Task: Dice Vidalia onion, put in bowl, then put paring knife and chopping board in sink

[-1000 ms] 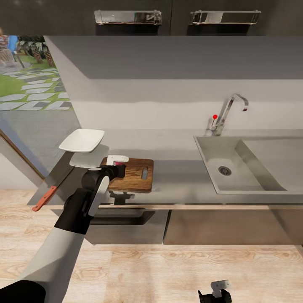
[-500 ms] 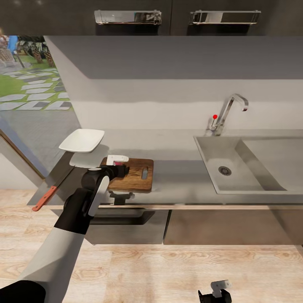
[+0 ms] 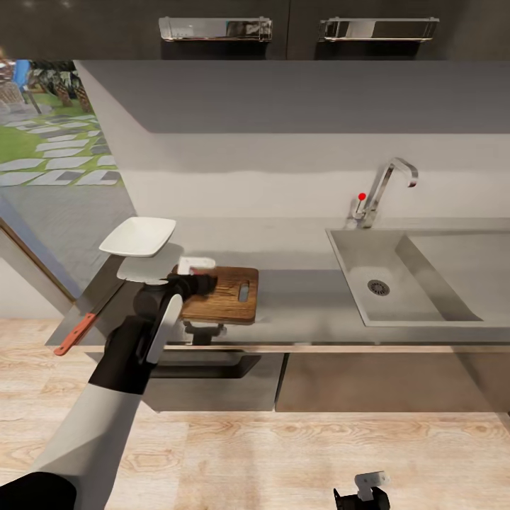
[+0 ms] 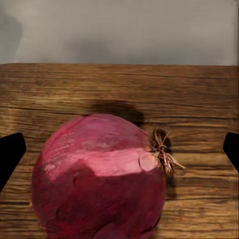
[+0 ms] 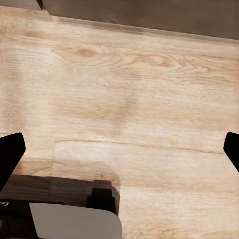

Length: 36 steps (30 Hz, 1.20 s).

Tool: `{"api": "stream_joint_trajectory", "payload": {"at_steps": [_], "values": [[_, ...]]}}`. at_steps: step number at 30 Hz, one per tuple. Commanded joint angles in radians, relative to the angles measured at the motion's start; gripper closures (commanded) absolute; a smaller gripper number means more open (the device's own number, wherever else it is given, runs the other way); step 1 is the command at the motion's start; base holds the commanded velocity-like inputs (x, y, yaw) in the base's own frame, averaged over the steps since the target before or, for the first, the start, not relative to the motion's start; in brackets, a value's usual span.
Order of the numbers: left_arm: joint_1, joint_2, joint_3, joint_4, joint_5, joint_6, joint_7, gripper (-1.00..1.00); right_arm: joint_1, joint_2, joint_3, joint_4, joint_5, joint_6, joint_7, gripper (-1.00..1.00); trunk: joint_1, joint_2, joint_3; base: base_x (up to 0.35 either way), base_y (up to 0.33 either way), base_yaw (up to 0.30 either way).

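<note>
The onion (image 4: 99,174), a dark red bulb with its dry root tuft to one side, lies on the chopping board (image 3: 230,294), just left of centre in the head view. In the left wrist view the left gripper (image 4: 119,152) has its fingers spread wide on either side of the bulb without touching it, so it reads as set down ready for dicing. The board lies flat near the table's (image 3: 297,297) front edge, within easy reach. The paring knife (image 3: 85,322) lies at the table's far left end, well apart from the board. The bowl (image 3: 138,236) sits behind the board, upper left. The sink (image 3: 418,283) at centre right holds nothing visible. The right gripper (image 3: 363,492) hangs low over the wood floor (image 5: 129,99), fingers apart, idle. No readable writing or brand appears anywhere, except part of a white logo with a letter "G" on a black robot part in the right wrist view.
</note>
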Motion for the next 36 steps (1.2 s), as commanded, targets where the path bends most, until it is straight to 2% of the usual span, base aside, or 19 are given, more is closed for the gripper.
{"api": "stream_joint_trajectory", "payload": {"at_steps": [1, 2, 3, 5, 9, 19, 30, 36], "values": [[-0.001, 0.0, 0.0, -0.015, 0.01, 0.004, 0.009, -1.0, -0.001, 0.0, -0.008, 0.001, 0.011, -0.004, -0.003, -1.0, 0.0, -0.001, -0.001, 0.0, 0.0, 0.0], [-0.001, 0.001, 0.001, -0.033, 0.01, 0.006, 0.009, -1.0, -0.001, 0.0, -0.008, 0.001, 0.011, -0.004, -0.003, -1.0, 0.0, -0.001, -0.001, 0.0, 0.0, 0.0], [-0.001, 0.001, 0.002, -0.097, 0.01, 0.009, 0.01, -1.0, -0.001, 0.0, -0.008, 0.001, 0.011, -0.004, -0.003, -1.0, 0.0, -0.001, -0.001, 0.0, 0.0, 0.0], [-0.001, 0.0, 0.005, -0.16, 0.01, 0.013, 0.01, -1.0, -0.001, -0.001, -0.008, 0.001, 0.011, -0.003, -0.003, -1.0, 0.0, -0.001, -0.001, 0.0, 0.0, 0.0], [-0.001, -0.001, 0.008, -0.192, 0.01, 0.019, 0.01, -1.0, -0.001, -0.001, -0.008, 0.001, 0.011, -0.003, -0.003, -1.0, 0.0, -0.001, -0.001, 0.0, 0.0, 0.0], [-0.001, 0.002, 0.004, -0.199, 0.009, 0.021, 0.01, -1.0, -0.001, -0.001, -0.008, 0.001, 0.011, -0.003, -0.003, -1.0, 0.0, -0.001, -0.001, -0.049, 0.0, 0.0], [-0.001, 0.011, 0.0, -0.192, 0.009, 0.02, 0.01, -1.0, -0.001, -0.003, -0.008, 0.001, 0.011, -0.004, -0.003, -1.0, 0.0, -0.001, -0.001, -0.314, 0.0, 0.0], [-0.001, 0.014, -0.001, -0.142, 0.01, 0.019, 0.009, -1.0, -0.001, -0.003, -0.008, 0.001, 0.011, -0.003, -0.003, -1.0, 0.0, -0.001, -0.001, -0.335, 0.0, 0.0]]}}
